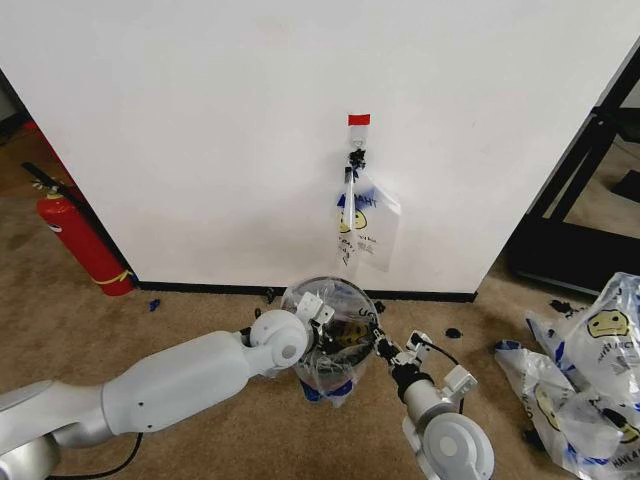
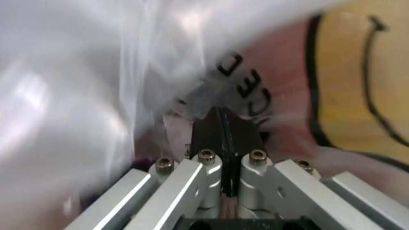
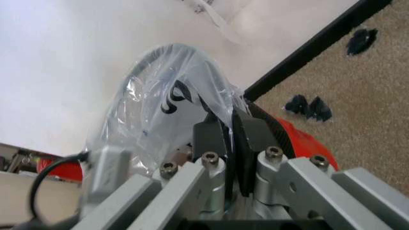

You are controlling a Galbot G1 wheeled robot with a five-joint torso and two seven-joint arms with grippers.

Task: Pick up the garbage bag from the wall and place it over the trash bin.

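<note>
- The large plain white wall (image 1: 200, 130) fills the far side of the head view, with a black strip along its base where it meets the brown carpet floor (image 1: 60, 330).
- A heap of like crinkly smiley-face plastic bags (image 1: 585, 385) lies on the carpet at the robot's right, well apart from the wall's base strip.
- A red fire extinguisher (image 1: 82, 243) leans against the wall's left edge.
- The thin translucent whitish garbage bag (image 1: 335, 330) with its yellow smiley face is stretched into a rounded dome over the small round black wire-mesh trash bin (image 1: 345, 345), which stands on the carpet just before the base strip; the bin's red base (image 3: 300, 141) shows in the right wrist view.
- A flat like bag (image 1: 365, 225) dangles by its handles from a black hook (image 1: 356, 157) on the wall, just under a small red tape mark (image 1: 358, 119).
- The left gripper (image 1: 318, 312) is down inside the bag, in the bin's mouth, its jaws pinched narrow on the film; in its wrist view the black pads (image 2: 208, 132) clamp plastic.
- The right gripper (image 1: 385, 350) is at the bag's right rim, jaws likewise closed narrow on a fold of the bag, the dark pads (image 3: 210, 136) meeting over it.
- Small dark scraps (image 3: 308, 106) lie on the carpet near the strip.
</note>
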